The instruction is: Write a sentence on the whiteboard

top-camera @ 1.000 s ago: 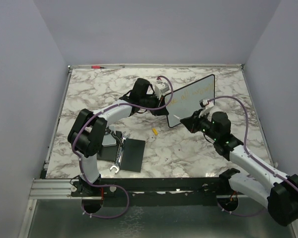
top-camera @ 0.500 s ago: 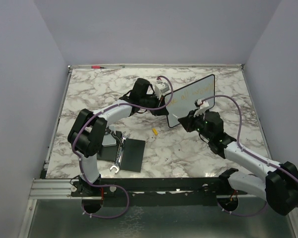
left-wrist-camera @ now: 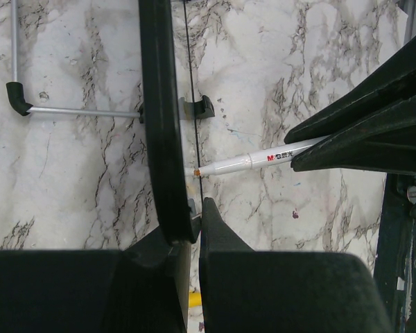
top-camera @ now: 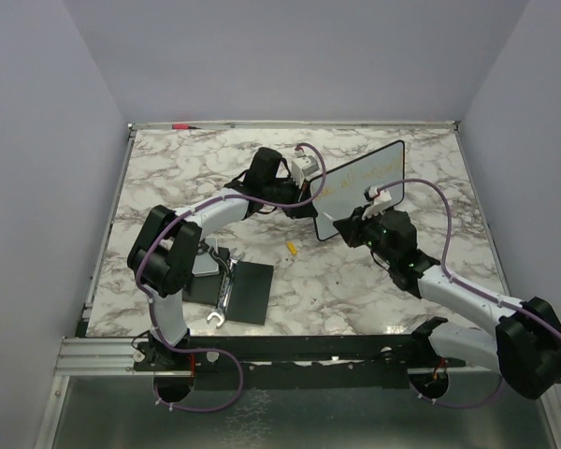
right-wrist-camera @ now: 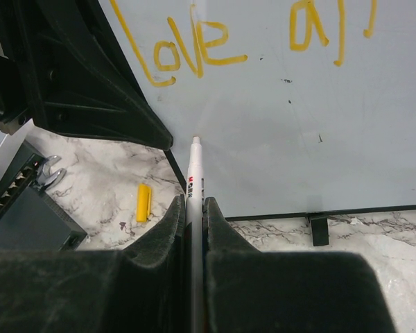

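Closer to the whiteboard (top-camera: 365, 181) now, my right gripper (right-wrist-camera: 194, 202), jaws clamping the marker (right-wrist-camera: 194, 170), poises its tip below the sentence (right-wrist-camera: 194, 52) while my left gripper (left-wrist-camera: 194, 216) pinches the board's edge; next I'd start line two.

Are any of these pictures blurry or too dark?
Right wrist: the sentence is sharp, the right gripper dark and soft. Left wrist: the marker is crisp, the left gripper nearly black. Top external: evenly lit, the sentence too small to read.
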You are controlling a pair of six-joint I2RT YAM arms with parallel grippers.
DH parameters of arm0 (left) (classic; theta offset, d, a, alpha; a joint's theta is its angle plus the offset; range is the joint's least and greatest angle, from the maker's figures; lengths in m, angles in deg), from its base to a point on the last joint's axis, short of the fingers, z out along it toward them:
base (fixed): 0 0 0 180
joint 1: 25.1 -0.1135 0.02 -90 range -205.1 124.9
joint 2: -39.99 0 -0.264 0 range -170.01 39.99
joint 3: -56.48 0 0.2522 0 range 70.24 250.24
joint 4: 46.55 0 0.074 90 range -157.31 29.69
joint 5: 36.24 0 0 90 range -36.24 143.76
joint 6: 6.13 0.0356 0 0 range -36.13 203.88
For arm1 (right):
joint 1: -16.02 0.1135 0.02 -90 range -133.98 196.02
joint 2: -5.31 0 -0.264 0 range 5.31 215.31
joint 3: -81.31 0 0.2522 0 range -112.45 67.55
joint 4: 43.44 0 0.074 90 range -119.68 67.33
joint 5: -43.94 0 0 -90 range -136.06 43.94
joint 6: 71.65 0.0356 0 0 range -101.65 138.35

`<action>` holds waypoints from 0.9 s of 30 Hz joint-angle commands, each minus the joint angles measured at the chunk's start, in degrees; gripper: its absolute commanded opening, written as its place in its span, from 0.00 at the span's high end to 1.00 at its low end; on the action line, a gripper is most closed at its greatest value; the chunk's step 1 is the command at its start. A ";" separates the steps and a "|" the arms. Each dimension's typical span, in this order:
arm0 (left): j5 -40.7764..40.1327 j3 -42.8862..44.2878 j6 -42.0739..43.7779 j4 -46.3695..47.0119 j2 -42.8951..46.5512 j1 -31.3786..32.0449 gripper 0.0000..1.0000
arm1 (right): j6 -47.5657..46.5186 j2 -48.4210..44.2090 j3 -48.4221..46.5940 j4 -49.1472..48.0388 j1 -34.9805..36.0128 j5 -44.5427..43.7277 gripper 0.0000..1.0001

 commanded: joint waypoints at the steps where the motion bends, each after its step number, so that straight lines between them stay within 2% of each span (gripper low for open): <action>1: -0.35 1.01 0.55 -1.21 0.00 0.56 1.00 | -0.49 1.16 0.18 -1.71 0.82 -3.86 0.99; 19: -0.26 0.85 0.54 -1.22 0.35 0.65 1.00 | -0.34 0.51 2.08 1.80 1.26 -7.51 0.99; 27: -0.26 0.84 0.59 -1.22 0.50 0.67 1.00 | -0.05 -4.48 1.41 2.28 1.35 -6.94 0.99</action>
